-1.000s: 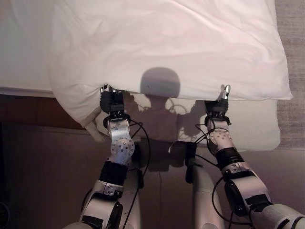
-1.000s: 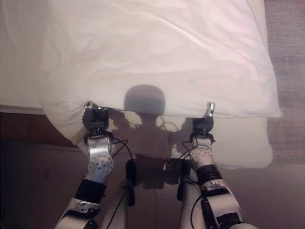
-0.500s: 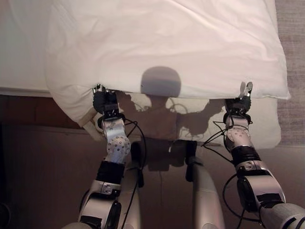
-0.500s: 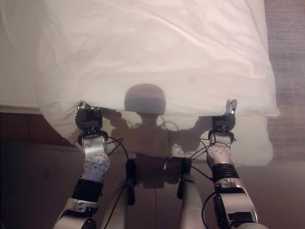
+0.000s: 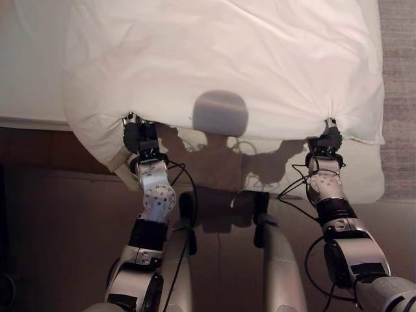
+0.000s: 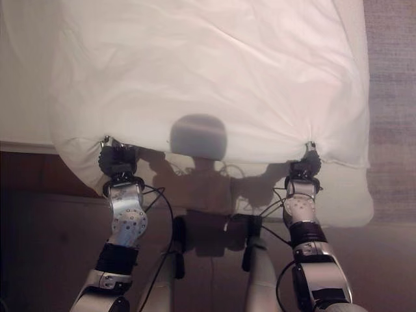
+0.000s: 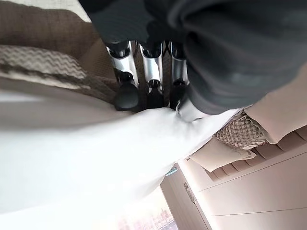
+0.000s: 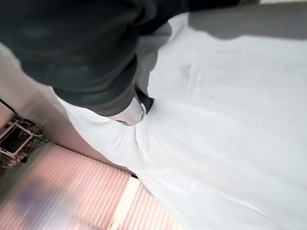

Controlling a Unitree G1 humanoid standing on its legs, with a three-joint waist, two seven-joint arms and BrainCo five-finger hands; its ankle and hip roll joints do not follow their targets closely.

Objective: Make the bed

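The left hand's (image 5: pixel 139 134) fingers (image 7: pixel 126 94) are curled down onto the near edge of the white, puffy fabric duvet (image 5: pixel 221 62), their dark tips pressed into the cloth with the thumb close beside them, pinching the hem near the duvet's left corner. The right hand's (image 5: pixel 324 142) fingers (image 8: pixel 142 102) are mostly buried in the cloth, but the fabric gathers into tight puckers right at the hand, so it is clamped on the hem near the right corner.

Between the two hands the duvet's near edge runs almost straight, raised a little off what lies under it. The rest of the duvet spreads away from the robot over the bed, wrinkled and softly billowed. Below its edge a strip of the white mattress sheet (image 5: pixel 361 172) shows, and past the right side lies grey carpet (image 5: pixel 398 78).
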